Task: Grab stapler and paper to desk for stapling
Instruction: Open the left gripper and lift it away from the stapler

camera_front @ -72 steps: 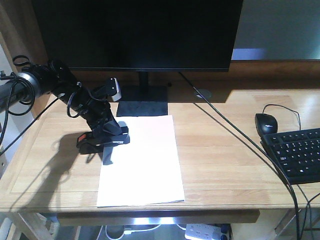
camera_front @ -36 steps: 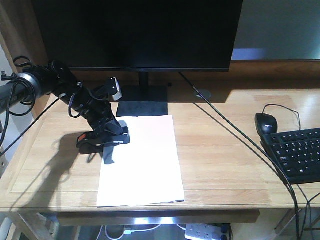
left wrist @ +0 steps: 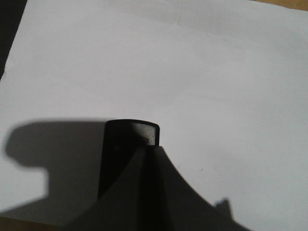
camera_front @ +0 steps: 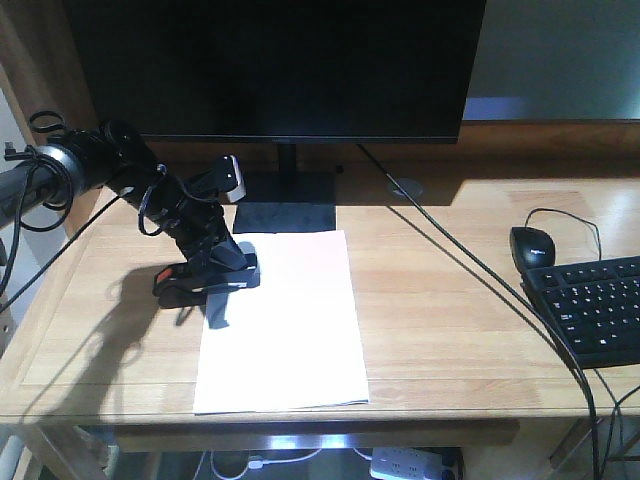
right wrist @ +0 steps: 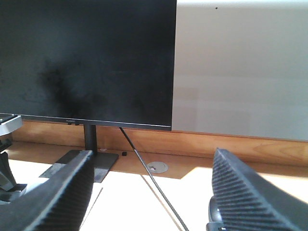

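Stapler (camera_front: 205, 280) is a black wedge with an orange-red tab at its rear end, sitting at the upper-left corner of the paper (camera_front: 285, 325), nose over the sheet. The left gripper (camera_front: 215, 262) is clamped down on it from above. In the left wrist view I see the stapler's (left wrist: 129, 144) rounded matte-black tip poking out between dark fingers, hard shadow on the paper (left wrist: 192, 72) below.

Paper is a plain white rectangle, smooth and flat, lying lengthwise on the desk (camera_front: 450, 300) just in front of the monitor (camera_front: 275, 65) base. Desk is light jointed wood planks with a grooved border.

Right gripper (right wrist: 149, 192) – ribbed dark fingers (right wrist: 250, 192) spread wide, nothing between them; it hangs above the desk facing the monitor (right wrist: 86, 62), a glossy black panel on a thin stand.

Far right on the desk – a black mouse (camera_front: 533, 245) and a keyboard (camera_front: 595, 310), with a black cable (camera_front: 470, 265) running diagonally across.
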Tool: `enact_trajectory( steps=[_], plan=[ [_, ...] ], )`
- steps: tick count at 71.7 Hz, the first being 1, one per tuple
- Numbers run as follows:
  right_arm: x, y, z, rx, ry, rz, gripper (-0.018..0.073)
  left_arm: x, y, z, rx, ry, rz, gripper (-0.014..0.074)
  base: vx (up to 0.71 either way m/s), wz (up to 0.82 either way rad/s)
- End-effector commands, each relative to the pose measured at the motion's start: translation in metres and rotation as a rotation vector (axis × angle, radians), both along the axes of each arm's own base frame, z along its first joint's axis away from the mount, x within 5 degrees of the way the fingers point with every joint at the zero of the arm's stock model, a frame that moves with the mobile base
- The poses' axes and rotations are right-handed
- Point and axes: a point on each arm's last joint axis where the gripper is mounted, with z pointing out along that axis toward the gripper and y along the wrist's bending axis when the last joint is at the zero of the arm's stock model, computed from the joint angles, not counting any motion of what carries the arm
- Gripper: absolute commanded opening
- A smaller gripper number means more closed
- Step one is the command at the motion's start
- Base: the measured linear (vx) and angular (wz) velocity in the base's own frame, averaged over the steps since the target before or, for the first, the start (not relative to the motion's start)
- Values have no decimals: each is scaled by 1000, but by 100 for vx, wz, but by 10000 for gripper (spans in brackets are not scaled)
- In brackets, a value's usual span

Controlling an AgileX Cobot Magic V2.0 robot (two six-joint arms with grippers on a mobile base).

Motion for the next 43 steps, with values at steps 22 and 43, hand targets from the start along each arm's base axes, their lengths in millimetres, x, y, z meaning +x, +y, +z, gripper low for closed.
enact_trajectory(
  steps=[22, 43],
  plan=[
    [0, -1, 8, -24, -23, -13, 486, 0, 1, 14, 39, -37, -3, -6, 0, 0],
    [0, -1, 8, -24, -23, -13, 486, 0, 2, 14, 44, -31, 11, -6, 0, 0]
  ],
)
